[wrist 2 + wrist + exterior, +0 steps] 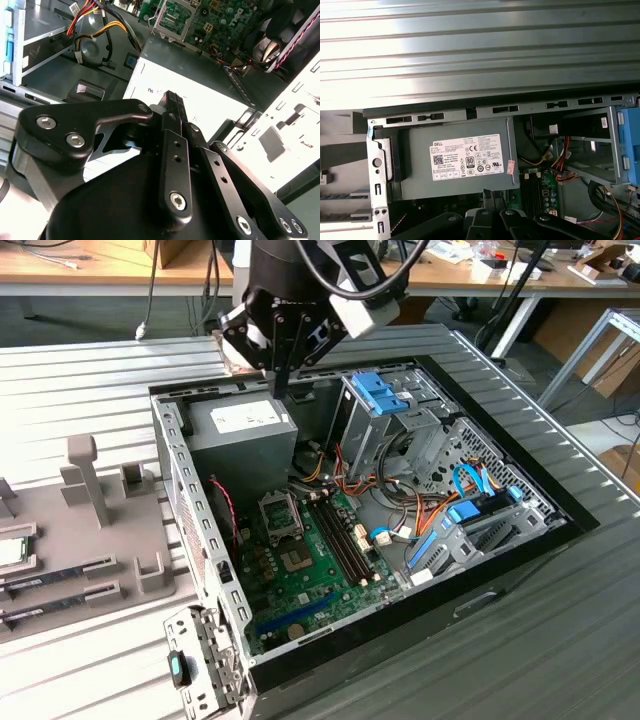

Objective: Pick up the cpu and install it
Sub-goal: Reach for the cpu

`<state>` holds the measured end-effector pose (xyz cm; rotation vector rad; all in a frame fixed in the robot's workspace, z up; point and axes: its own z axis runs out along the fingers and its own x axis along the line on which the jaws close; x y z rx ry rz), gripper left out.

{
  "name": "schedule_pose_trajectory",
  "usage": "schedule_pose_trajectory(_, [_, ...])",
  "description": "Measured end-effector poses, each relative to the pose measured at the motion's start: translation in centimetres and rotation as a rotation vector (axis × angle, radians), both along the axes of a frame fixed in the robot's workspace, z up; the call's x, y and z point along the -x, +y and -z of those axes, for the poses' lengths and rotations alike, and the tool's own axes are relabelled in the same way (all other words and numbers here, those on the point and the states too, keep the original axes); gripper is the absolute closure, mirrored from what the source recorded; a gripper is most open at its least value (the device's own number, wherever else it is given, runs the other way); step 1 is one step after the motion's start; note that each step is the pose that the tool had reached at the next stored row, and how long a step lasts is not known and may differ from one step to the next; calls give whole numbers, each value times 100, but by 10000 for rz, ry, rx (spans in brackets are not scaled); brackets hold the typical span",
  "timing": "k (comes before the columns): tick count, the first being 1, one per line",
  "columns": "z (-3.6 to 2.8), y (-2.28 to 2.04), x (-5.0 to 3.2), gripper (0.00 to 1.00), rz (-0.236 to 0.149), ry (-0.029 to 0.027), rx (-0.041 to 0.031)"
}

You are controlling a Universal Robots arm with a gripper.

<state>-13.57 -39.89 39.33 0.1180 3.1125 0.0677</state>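
Note:
The cpu [12,551], a small flat square with a silvery top and green edge, lies on the grey fixture [70,540] at the exterior view's far left. My gripper [281,388] hangs over the back of the open computer case [400,640], just above the grey power-supply box [245,430], far from the cpu. Its two black fingers [172,100] are pressed together with nothing between them. In the first wrist view the gripper [487,194] points at the power supply's white label [466,156]. The metal-framed cpu socket [280,512] sits on the green motherboard [310,580].
Long memory sticks [60,578] lie on the fixture near the cpu, beside grey upright posts [85,480]. Inside the case are a drive cage with blue clips [385,405], bundles of coloured cables [350,480] and black memory slots [340,535]. The table [90,370] is ribbed metal.

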Motion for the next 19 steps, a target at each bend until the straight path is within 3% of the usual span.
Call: schedule_pose_trajectory(19, [0, 0, 105, 89, 0, 0, 0])
